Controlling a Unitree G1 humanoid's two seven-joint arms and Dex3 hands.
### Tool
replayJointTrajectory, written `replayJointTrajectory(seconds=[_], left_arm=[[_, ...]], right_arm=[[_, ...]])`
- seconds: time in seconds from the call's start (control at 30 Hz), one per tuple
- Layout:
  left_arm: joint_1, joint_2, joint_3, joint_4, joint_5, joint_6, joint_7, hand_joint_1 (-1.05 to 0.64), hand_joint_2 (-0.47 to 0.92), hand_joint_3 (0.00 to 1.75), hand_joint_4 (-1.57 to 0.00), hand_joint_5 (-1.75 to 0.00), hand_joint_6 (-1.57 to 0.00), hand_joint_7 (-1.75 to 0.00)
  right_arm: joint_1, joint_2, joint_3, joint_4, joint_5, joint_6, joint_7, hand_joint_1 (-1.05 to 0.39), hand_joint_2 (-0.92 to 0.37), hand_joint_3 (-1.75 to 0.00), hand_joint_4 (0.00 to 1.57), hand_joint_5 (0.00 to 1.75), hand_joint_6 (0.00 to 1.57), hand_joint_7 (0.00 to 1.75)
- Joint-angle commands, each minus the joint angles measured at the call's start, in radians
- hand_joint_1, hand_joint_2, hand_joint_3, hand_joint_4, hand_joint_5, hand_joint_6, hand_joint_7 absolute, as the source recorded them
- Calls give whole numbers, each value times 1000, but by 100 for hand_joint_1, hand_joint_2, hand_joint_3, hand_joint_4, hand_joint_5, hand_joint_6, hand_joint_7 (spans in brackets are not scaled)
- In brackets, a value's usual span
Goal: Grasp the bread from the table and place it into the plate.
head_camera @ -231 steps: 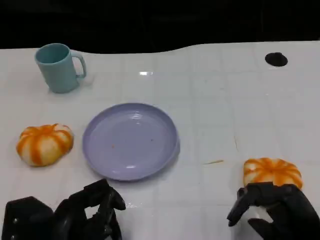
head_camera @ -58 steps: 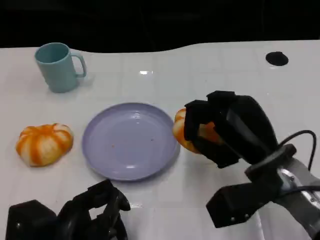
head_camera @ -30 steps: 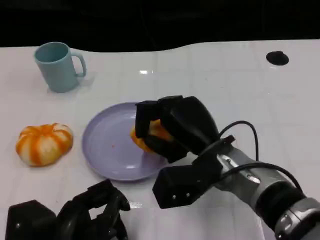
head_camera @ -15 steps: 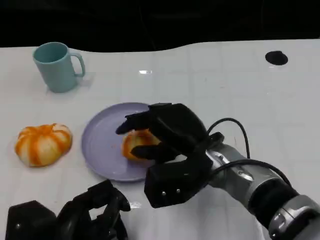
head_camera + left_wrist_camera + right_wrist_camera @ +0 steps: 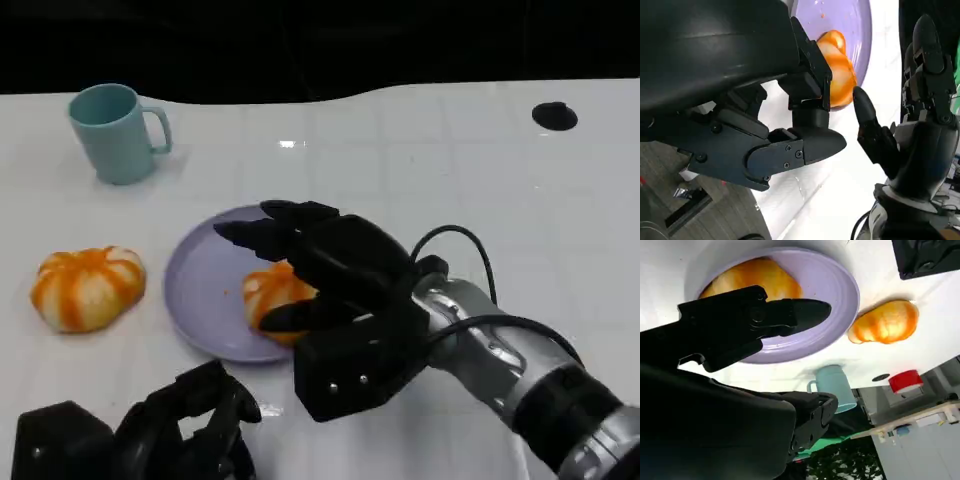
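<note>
You are looking at a black many-fingered right hand (image 5: pixel 330 290) on a silver forearm (image 5: pixel 500 365) looped by a black cable (image 5: pixel 455 240), with small screws in its boxy black wrist block (image 5: pixel 350 375).

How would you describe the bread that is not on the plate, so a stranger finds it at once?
Start at the purple plate in the middle of the white table. Left of it lies a round orange-and-white bread, bare on the table, nearer the robot than the teal mug. The other bread lies on the plate.

Open white desk (image 5: pixel 450 170) spans the frame's right and upper centre; the teal mug (image 5: pixel 115 133) at upper left, a second bread (image 5: pixel 88 288) at left and the plate (image 5: pixel 200 290) crowd the left half.
</note>
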Motion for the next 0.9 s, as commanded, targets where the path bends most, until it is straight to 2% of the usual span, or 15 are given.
replayJointTrajectory(seconds=[0.03, 0.2, 0.37, 0.47, 0.53, 0.57, 0.63, 0.67, 0.77, 0.9], left_arm=[[8, 9, 1, 4, 3, -25, -4, -63, 84, 77, -83, -175, -67, -151], [10, 3, 3, 6, -7, -21, -4, -64, 82, 79, -84, -175, -69, -151], [29, 6, -5, -17, -5, -25, -6, -63, 82, 80, -83, -175, -68, -151], [38, 3, -9, -35, -3, -9, 8, -65, 83, 78, -83, -175, -69, -152], [38, 4, -11, -39, 1, -8, 12, -66, 82, 77, -83, -175, -70, -152], [36, 6, -11, -38, 4, -10, 11, -67, 82, 77, -83, -175, -70, -152], [32, 13, -10, -33, 7, -19, 3, -68, 83, 76, -84, -175, -69, -152], [31, 15, -9, -34, 8, -18, 3, -68, 83, 76, -84, -175, -69, -152], [31, 15, -5, -38, -2, -7, 2, -69, 83, 74, -84, -175, -69, -152], [30, 18, -7, -40, 2, -7, 4, -69, 84, 72, -84, -175, -69, -151]], right_arm=[[58, -63, -22, -102, 26, -13, 6, -73, -92, -24, 9, 5, 18, 2], [139, -129, -43, -196, 51, -70, -11, -68, -92, -23, 18, 11, 23, 4], [236, -164, -88, -273, 103, -150, -43, -58, -92, -14, 32, 22, 37, 10], [299, -181, -120, -308, 143, -213, -64, -54, -92, -20, 46, 34, 51, 16], [341, -188, -139, -340, 177, -234, -53, -52, -92, -24, 43, 55, 56, 21], [369, -187, -153, -361, 210, -242, -42, -49, -92, -25, 43, 76, 59, 27], [415, -182, -175, -396, 271, -257, -24, -46, -92, -25, 46, 104, 65, 39], [439, -178, -187, -414, 311, -263, -9, -45, -92, -25, 48, 112, 66, 44], [507, -173, -214, -467, 440, -270, 50, -41, -92, -31, 55, 137, 58, 90], [593, -168, -242, -537, 616, -243, 153, -38, -90, -47, 62, 162, 59, 122]])
